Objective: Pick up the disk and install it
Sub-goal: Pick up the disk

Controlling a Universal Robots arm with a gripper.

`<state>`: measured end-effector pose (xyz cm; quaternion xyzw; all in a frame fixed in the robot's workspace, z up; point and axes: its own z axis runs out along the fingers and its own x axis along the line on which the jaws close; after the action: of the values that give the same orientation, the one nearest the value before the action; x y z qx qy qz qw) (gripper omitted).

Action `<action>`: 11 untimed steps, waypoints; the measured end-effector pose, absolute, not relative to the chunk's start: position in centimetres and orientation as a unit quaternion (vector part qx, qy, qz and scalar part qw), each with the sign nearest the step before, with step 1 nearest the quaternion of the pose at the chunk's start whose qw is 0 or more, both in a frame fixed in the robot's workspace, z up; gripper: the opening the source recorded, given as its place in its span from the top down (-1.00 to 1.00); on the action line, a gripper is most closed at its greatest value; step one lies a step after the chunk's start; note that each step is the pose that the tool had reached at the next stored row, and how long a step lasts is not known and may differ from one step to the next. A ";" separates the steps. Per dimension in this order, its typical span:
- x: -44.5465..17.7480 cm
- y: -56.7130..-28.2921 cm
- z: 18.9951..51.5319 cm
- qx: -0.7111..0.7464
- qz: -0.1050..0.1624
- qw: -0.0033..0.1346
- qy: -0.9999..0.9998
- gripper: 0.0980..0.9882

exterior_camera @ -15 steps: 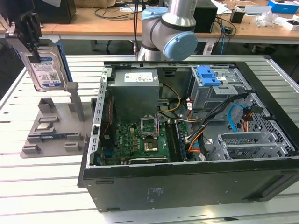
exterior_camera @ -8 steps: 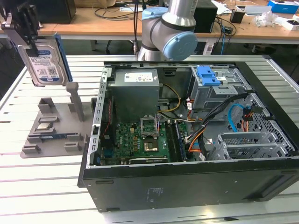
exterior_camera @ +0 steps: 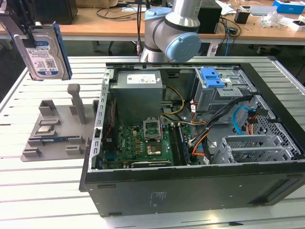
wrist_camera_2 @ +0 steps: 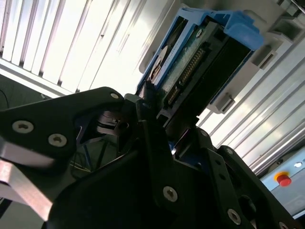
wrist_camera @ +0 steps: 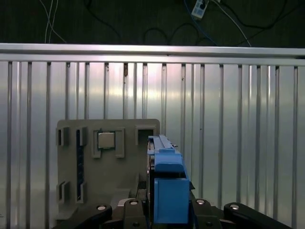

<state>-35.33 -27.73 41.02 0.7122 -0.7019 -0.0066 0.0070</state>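
Exterior view: I hold the disk [exterior_camera: 44, 52] upright, well above the grey holder [exterior_camera: 52, 143], likely to clear its posts [exterior_camera: 76, 101]. My fingers [wrist_camera_2: 152, 143] are clamped on the disk's broad faces, leaving its connector end free.

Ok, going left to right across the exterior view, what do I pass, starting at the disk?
Disk, held up above the table → grey power supply inside the open computer case → blue clip, also in the case.
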 end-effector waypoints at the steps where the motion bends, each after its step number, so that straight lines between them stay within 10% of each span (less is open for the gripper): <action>1: -35.3 -27.7 41.3 0.712 -0.007 0.007 -0.702 0.40; 11: -35.3 -27.2 44.0 0.712 -0.007 0.007 -0.702 0.40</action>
<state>-35.33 -27.23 43.98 0.7123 -0.7018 -0.0066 0.0070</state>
